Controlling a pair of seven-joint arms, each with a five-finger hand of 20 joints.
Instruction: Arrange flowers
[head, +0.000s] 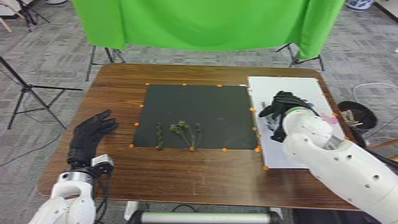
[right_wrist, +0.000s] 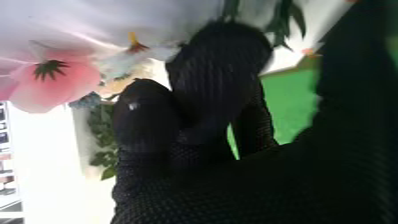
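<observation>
Key relation: pink flower (head: 330, 119) lies just right of & a bit below the R hand (head: 286, 103), beside the forearm, right side of frame, so R hand is by far the nearer one. Wrist cam has pale blooms (right_wrist: 124, 65) next to the pink one, w/ leaves (right_wrist: 100, 135) below, all close to the glove. Can't tell if R hand is grasping anything. L hand (head: 90, 132) is released, raised at mid-left above the surface (head: 133, 175). Green sprigs (head: 182, 131) are lower centre on the dark mat (head: 191, 102), long axes approx up-down in frame, well left of R hand; if they're next, it'd prob. need to come left & grip across the stems. White sheet (head: 282, 162) is under R hand. Bin (head: 359, 115) w/ sticks stands off the right edge; green cloth (head: 209, 25) hangs top centre, tripod (head: 28, 87) at left on grey carpet.
</observation>
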